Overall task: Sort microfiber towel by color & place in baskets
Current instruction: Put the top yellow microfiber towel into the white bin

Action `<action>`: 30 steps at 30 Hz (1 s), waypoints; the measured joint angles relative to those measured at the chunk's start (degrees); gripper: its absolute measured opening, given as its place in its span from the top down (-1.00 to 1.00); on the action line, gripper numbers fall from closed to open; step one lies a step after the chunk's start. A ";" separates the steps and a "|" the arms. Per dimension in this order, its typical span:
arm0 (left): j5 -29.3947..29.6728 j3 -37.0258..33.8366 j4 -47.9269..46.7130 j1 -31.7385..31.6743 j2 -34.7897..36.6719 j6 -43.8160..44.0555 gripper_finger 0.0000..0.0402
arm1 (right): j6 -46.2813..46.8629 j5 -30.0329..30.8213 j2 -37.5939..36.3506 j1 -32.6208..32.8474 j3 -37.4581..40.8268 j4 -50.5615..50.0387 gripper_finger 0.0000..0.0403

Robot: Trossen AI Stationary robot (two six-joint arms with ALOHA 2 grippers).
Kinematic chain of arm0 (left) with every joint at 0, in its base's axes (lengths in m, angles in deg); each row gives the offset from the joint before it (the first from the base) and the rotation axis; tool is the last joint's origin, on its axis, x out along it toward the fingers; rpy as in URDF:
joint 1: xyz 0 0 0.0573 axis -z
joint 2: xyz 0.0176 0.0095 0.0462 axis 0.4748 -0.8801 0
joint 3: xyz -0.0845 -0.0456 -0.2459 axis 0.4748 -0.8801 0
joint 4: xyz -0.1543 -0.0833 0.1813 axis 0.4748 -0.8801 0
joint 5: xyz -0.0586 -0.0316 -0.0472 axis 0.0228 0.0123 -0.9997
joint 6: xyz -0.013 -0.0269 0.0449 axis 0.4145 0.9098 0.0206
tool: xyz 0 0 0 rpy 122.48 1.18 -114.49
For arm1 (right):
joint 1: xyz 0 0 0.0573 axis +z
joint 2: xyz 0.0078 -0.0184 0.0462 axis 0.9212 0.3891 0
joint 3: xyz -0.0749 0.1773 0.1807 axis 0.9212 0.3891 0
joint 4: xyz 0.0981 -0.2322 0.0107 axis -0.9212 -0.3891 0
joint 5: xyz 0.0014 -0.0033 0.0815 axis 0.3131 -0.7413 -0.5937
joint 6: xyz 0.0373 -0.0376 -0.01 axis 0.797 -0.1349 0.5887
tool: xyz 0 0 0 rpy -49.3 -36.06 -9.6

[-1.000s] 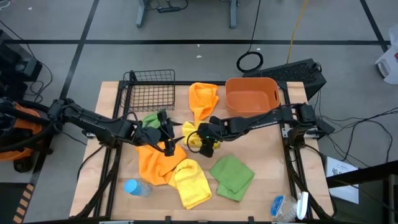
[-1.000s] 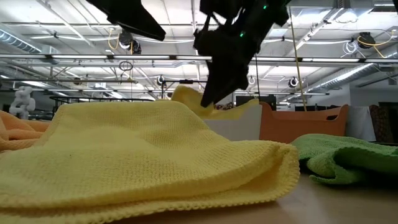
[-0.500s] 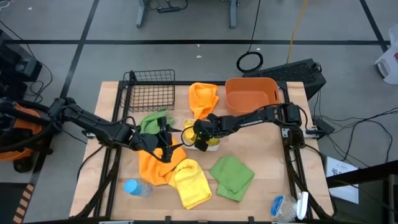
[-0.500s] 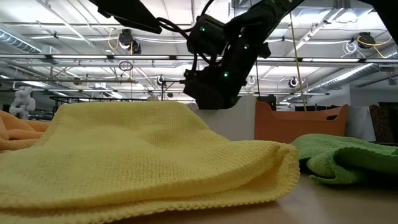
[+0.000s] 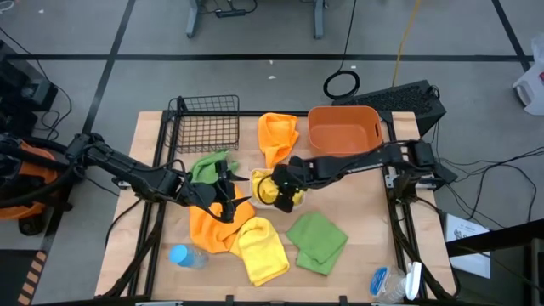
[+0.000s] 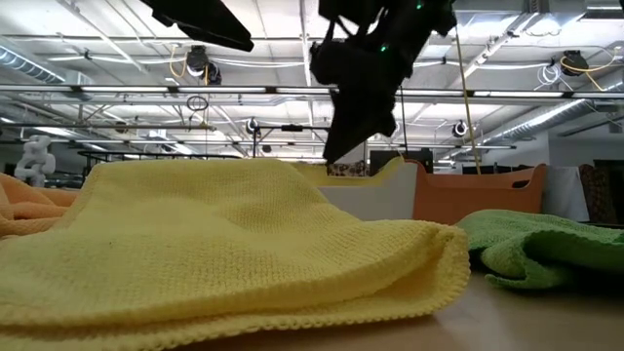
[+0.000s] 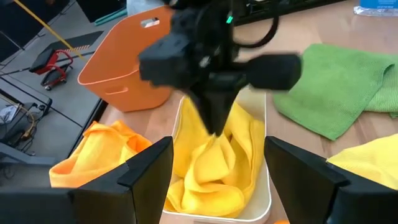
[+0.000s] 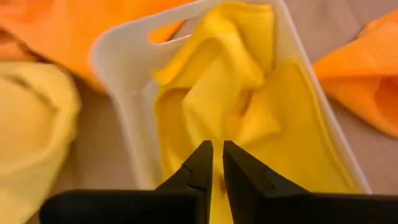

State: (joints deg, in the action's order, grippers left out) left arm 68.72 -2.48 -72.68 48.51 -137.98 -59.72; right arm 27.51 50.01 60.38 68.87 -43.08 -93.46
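A white tray at the table's middle holds a crumpled yellow towel. My right gripper stands over the tray, pointing down, shut on that towel. My open left gripper hovers just left of the tray, above an orange towel that lies flat on the table. A second yellow towel and a green towel lie toward the near edge. Another green towel lies in front of the black wire basket, and another orange towel beside the orange tub. My right gripper pinches a raised fold of the yellow towel between its two fingertips, coming from above and pointing down. The rest of the towel lies bunched in the white tray, rising in a small peak to the fingers.
A blue plastic bottle lies at the near left corner. More blue and white items sit at the near right corner. Bare wood shows right of the tray and the green towel.
My right gripper stayed over the white tray, at the yellow towel. The towel lies bunched in the tray.
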 joint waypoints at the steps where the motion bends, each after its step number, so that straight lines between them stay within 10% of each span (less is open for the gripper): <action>1: -0.02 0.00 -0.02 0.00 0.00 0.40 -0.29 | 0.44 0.15 -0.65 0.36 -0.05 -1.42 0.85; 30: 0.14 0.00 0.46 0.00 0.00 1.02 -0.29 | -4.52 7.89 5.87 1.61 -0.07 -9.96 0.98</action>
State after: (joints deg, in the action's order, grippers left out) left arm 68.86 -2.48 -72.22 48.51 -137.98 -58.69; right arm 22.98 57.90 66.25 70.48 -43.15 -103.42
